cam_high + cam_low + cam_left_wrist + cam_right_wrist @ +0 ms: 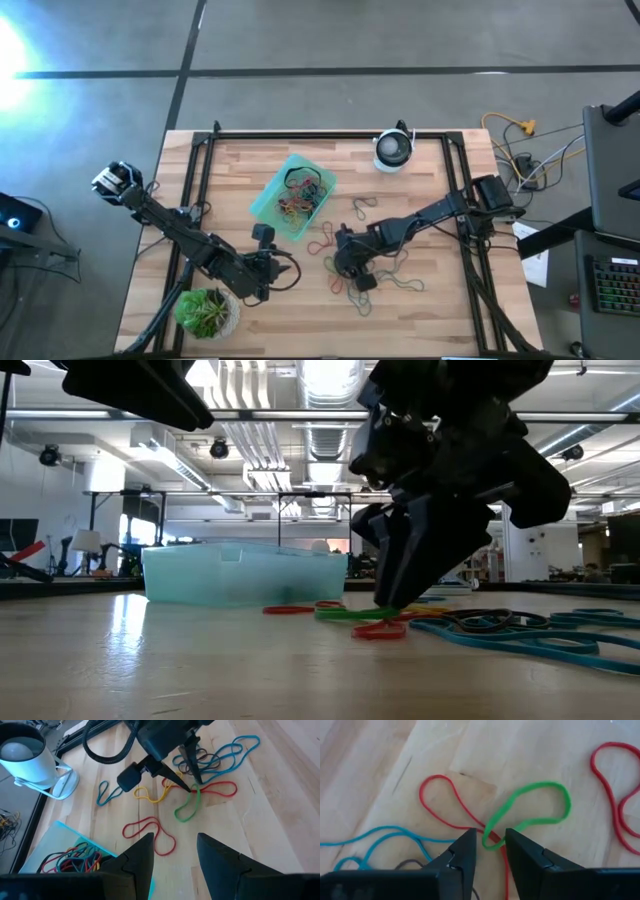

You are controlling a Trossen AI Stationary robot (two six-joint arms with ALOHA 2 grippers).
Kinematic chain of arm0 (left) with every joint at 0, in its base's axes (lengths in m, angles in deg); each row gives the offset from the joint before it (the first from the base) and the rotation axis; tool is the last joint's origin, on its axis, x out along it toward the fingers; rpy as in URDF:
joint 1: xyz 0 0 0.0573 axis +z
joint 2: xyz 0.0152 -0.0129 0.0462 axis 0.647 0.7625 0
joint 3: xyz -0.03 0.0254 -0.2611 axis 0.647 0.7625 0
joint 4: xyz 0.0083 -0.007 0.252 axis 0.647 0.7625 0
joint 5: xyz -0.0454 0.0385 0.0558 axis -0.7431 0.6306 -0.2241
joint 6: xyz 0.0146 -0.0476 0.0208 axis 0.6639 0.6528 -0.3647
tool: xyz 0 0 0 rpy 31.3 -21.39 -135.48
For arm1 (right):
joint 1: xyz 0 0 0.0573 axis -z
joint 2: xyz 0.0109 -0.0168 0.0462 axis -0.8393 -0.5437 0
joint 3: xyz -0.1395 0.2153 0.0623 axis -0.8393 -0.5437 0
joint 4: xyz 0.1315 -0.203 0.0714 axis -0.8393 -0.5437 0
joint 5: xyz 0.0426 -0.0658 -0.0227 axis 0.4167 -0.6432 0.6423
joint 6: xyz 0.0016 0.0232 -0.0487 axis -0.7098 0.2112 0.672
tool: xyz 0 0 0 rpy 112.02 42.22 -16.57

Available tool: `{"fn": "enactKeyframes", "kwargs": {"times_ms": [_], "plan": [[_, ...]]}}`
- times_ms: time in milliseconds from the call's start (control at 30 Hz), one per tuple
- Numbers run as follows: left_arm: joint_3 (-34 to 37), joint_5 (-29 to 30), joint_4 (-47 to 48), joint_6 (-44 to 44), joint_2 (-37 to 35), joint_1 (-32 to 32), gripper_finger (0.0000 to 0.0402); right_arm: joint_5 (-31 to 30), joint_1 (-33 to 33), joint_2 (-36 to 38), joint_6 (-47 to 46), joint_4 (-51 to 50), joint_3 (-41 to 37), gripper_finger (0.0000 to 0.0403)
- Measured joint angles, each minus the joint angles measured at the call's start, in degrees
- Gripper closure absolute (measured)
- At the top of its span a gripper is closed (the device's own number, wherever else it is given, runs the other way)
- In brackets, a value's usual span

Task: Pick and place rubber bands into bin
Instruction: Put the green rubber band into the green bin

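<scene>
No brand, label or writing can be read anywhere in these views. The right gripper [489,851] is down at the wooden worktop [440,320] with its jaws slightly spread, the tips straddling the spot where a green rubber band [530,812] crosses a red rubber band [447,802]; the crossing sits in the narrow gap between them, not visibly clamped. Teal bands [380,842] lie just beside that gripper, and more loose rubber bands [375,275] are scattered around it near the worktop's middle. The teal-green bin [292,196] stands near them toward the far-left side and already holds a tangle of bands [303,195]. The left gripper [172,862] hovers near the bin's near side, jaws spread and empty, pointed at the right gripper. A white round device [393,150] stands at the far edge, and a potted plant [207,311] at the near-left corner.
</scene>
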Motion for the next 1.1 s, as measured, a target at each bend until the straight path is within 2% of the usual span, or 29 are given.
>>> {"fn": "enactKeyframes", "kwargs": {"times_ms": [267, 567, 733, 1100], "plan": [[0.07, 0.02, -0.18, -0.02, 0.0, 0.0, 0.0267, 0.05, 0.0, -0.87, 0.01, 0.06, -0.33, 0.0347], [0.11, 0.0, -0.22, -0.04, 0.0, 0.0, 0.0267, -1.16, 0.0, -0.87, 0.01, -0.42, -0.56, 0.0352], [0.15, 0.0, -0.21, -0.04, 0.0, 0.0, 0.0267, -3.29, -0.44, -0.85, 2.7, -0.71, -0.62, 0.0389], [0.24, 0.0, -0.21, -0.04, 0.0, 0.0, 0.0267, -4.82, -0.56, 0.96, 3.64, -5.6, 2.07, 0.0394]]}}
